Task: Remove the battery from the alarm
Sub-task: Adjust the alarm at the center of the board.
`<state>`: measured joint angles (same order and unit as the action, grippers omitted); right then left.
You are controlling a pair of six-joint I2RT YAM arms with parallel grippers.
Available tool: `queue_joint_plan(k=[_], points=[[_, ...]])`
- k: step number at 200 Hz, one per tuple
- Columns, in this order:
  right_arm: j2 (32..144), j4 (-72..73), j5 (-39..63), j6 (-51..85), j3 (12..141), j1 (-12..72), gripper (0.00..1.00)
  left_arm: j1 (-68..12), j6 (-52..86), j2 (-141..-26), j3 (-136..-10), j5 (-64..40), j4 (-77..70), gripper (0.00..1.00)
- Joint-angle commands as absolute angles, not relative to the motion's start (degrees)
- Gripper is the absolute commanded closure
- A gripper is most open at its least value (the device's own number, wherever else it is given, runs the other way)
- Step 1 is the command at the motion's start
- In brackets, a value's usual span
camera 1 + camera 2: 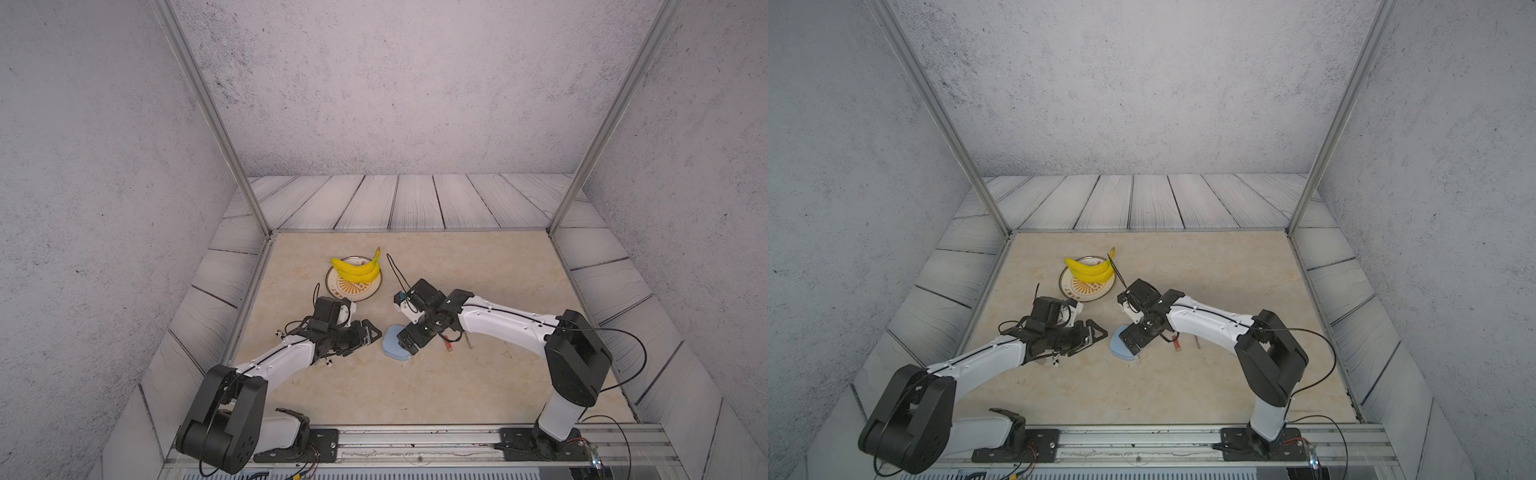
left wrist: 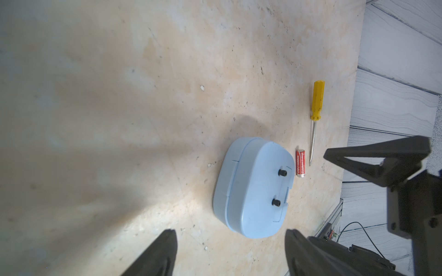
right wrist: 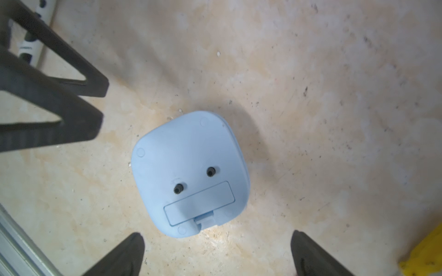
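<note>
The battery (image 2: 301, 163) lies on the bench (image 2: 119, 119), right of centre in the left wrist view. It sits between the face-down alarm (image 2: 253, 188) and the screwdriver (image 2: 317, 102) tip, just beside both. The left jaws stand wide at the frame's bottom edge, empty. The right jaws, wider still above the alarm, hold nothing.

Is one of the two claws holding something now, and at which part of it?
Nothing is held. The left claw and the right claw are open and empty; the alarm and the battery lie on the table.
</note>
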<state>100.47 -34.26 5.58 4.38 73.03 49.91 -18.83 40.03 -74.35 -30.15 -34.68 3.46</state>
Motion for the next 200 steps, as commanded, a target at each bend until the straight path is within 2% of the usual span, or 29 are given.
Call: queue_joint_plan(k=[1, 98, 156, 200], points=[[103.2, -36.7, 5.5, -5.0, 75.4, 50.0, 0.0, -18.0, 40.0, -73.2, -29.0, -34.2, 4.1, 0.2], [109.7, -36.9, 6.0, -11.6, 78.7, 51.3, 0.0, -17.1, 39.6, -72.7, -27.6, -33.9, 4.5, 0.14], [109.8, -34.2, 9.2, -10.6, 77.8, 52.3, 0.0, -16.7, 39.6, -72.2, -27.2, -33.8, 4.6, 0.13], [111.9, -33.8, 6.8, -10.4, 77.4, 53.2, 0.0, -16.5, 39.5, -72.1, -27.3, -34.3, 4.7, 0.12]])
